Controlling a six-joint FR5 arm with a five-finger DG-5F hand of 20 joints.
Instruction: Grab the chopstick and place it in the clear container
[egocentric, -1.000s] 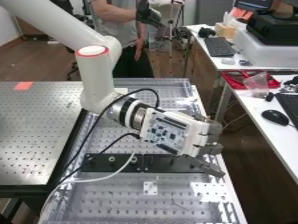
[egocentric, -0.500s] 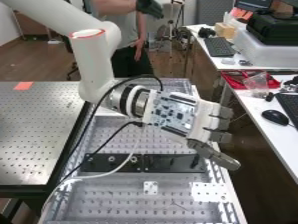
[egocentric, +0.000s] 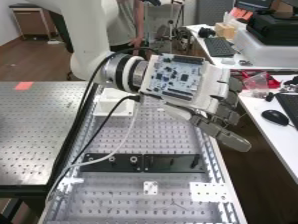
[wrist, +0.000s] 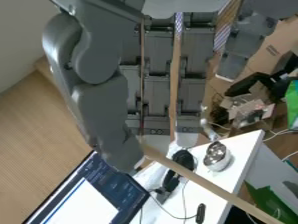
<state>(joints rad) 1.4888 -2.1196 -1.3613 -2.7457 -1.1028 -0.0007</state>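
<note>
Perforated bench (egocentric: 110, 202) lies below your white arm (egocentric: 88, 37), with the hand (egocentric: 209, 90) above the bench's side edge, thumb and fingers pinching the chopstick (wrist: 205, 182) there. Grab looks done; you have the move to the clear container and the release left.

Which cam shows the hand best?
High view: it takes in the hand from wrist to fingertips, with the circuit board on its back. The wrist view has fingers and thumb up close but cropped, the chopstick meeting the thumb's tip.
</note>
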